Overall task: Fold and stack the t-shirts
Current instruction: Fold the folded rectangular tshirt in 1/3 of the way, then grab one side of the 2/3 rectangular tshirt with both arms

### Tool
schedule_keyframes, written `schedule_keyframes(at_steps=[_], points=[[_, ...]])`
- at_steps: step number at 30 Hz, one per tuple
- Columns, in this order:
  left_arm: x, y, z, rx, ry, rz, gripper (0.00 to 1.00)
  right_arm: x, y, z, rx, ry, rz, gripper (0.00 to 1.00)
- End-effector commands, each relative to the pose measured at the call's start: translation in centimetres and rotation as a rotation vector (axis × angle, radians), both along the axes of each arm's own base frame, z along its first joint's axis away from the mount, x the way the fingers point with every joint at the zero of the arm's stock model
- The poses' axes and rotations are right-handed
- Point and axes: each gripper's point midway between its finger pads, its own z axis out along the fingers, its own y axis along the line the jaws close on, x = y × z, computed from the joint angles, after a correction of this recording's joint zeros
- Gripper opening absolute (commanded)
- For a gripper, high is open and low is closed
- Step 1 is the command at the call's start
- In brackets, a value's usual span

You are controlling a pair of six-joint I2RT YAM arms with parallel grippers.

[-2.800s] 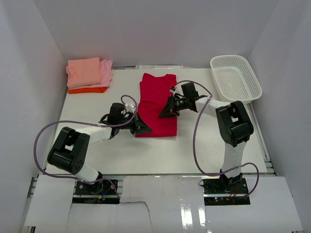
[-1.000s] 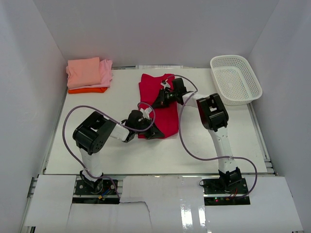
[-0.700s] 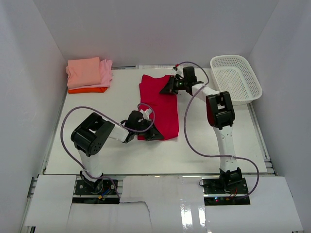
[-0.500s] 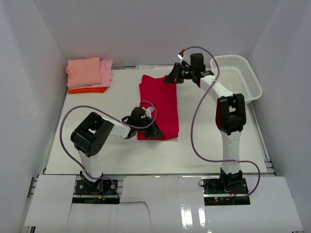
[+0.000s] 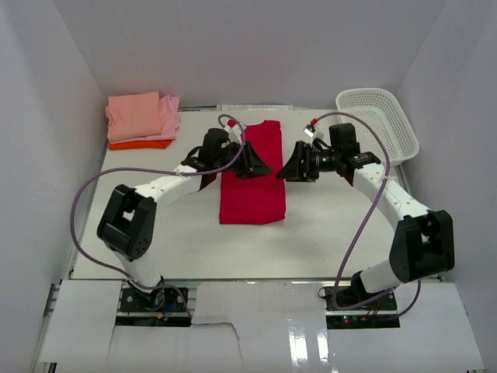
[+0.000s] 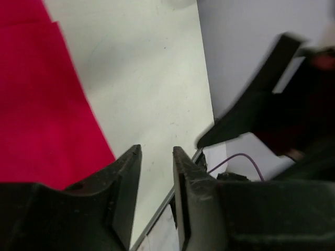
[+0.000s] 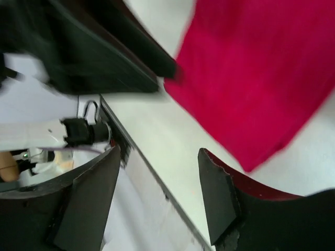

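The crimson-red t-shirt (image 5: 252, 193) lies flat as a long folded strip in the middle of the table; it also shows as the red t-shirt (image 6: 42, 104) and the red cloth (image 7: 261, 73) in the two wrist views. My left gripper (image 5: 262, 166) hovers over the strip's middle, right of centre, open, with nothing between its fingers (image 6: 157, 152). My right gripper (image 5: 285, 172) faces it from just right of the shirt, jaws wide and empty (image 7: 159, 152). At the far left corner, a salmon-pink shirt (image 5: 133, 115) and a light pink one (image 5: 170, 116) lie folded on an orange one (image 5: 140, 144).
A white lattice basket (image 5: 379, 128) leans at the far right corner against the wall. White walls close in the table (image 5: 155, 233) on three sides. The two arms' wrists are close together above the table's middle.
Both grippers have opened and let go of the red shirt. The left one swung from the strip's near end to its middle; the right one came back from the far end.
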Motion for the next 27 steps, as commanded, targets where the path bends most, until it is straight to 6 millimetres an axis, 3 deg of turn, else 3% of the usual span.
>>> schedule_keyframes(at_steps=[1, 2, 3, 4, 5, 7, 8, 10, 15, 19, 27], points=[[-1.3, 6.7, -0.5, 0.000, 0.141, 0.105, 0.44, -4.2, -1.4, -3.6, -0.032, 0.178, -0.002, 0.68], [-1.4, 9.2, 0.5, -0.020, 0.125, 0.156, 0.50, -5.6, -1.9, -5.0, -0.049, 0.211, -0.001, 0.74], [-2.3, 10.6, 0.0, -0.015, 0.139, 0.176, 0.58, -6.3, -2.1, -5.6, -0.056, 0.231, 0.003, 0.78], [-4.2, 12.4, -2.8, 0.041, 0.194, 0.195, 0.70, -6.9, -2.4, -6.2, -0.068, 0.244, 0.002, 0.82], [-5.0, 13.7, -1.6, 0.043, 0.151, 0.218, 0.88, -7.8, -2.8, -7.2, -0.081, 0.263, -0.004, 0.88], [-7.6, 15.4, -3.8, 0.090, 0.183, 0.232, 0.91, -8.4, -3.3, -8.2, -0.089, 0.277, -0.011, 0.90], [-8.3, 16.1, -3.0, 0.075, 0.148, 0.248, 0.97, -9.1, -3.5, -9.3, -0.099, 0.309, -0.009, 0.90], [-10.3, 16.9, -4.9, 0.088, 0.191, 0.255, 0.98, -9.6, -3.7, -10.4, -0.114, 0.329, -0.013, 0.90], [-12.9, 17.7, -7.4, 0.094, 0.250, 0.253, 0.98, -10.1, -4.0, -13.3, -0.135, 0.366, -0.021, 0.87], [-13.2, 18.0, -8.5, 0.115, 0.251, 0.249, 0.98, -9.3, -3.8, -15.6, -0.143, 0.391, -0.020, 0.79], [-12.2, 18.4, -9.9, 0.154, 0.228, 0.272, 0.98, -5.2, -2.8, -17.1, -0.149, 0.356, -0.027, 0.77]])
